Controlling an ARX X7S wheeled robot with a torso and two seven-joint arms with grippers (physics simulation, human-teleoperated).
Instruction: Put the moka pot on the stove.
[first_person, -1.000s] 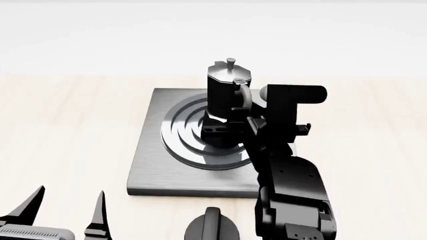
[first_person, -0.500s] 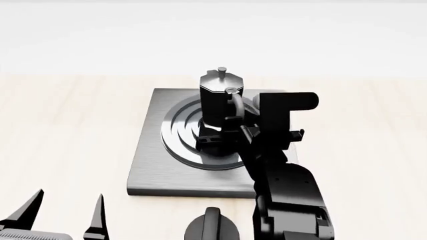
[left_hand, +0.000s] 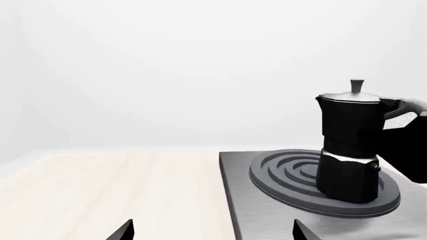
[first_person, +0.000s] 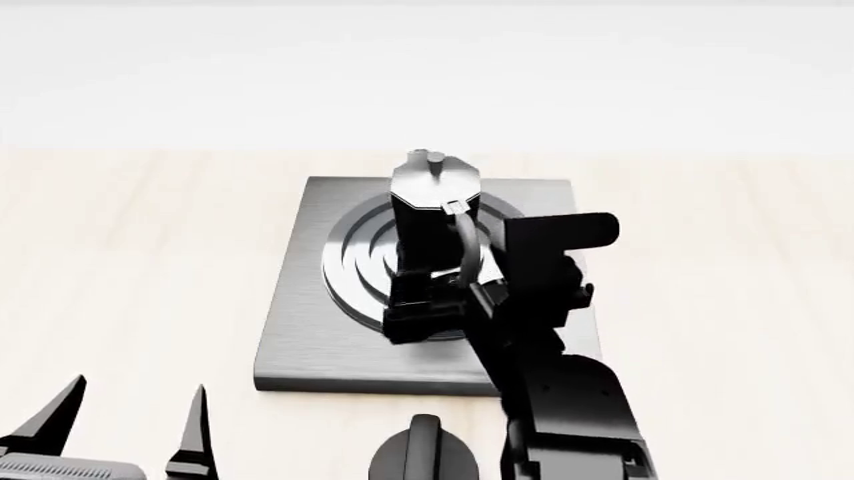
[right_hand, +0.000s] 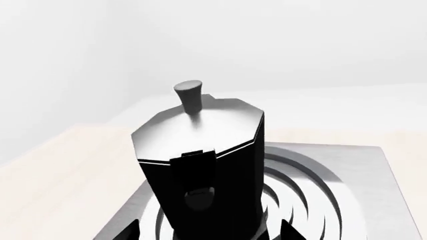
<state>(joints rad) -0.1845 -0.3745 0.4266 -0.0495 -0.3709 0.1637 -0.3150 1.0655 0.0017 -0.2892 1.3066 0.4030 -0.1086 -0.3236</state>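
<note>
The moka pot (first_person: 430, 205), glossy black with a silver lid and knob, stands upright on the raised rings of the stove (first_person: 304, 330), a flat dark grey square plate. The left wrist view shows the moka pot (left_hand: 348, 150) resting on the stove's ring disc (left_hand: 280, 172). My right gripper (first_person: 434, 312) is at the pot's near side, low by its base and handle. In the right wrist view the moka pot (right_hand: 203, 165) sits between the gripper's fingertips (right_hand: 130, 232), which are spread wide with a gap on each side. My left gripper (first_person: 134, 400) is open and empty at the near left.
A squat black round knob with a ridge (first_person: 424, 455) sits in front of the stove's near edge. The pale wooden tabletop (first_person: 120, 260) extends to both sides of the stove. A white wall rises behind.
The right gripper has moved down, left and nearer with the pot. The pot has come down onto the stove's rings. The fingertips now stand apart from it. The left arm has barely moved.
</note>
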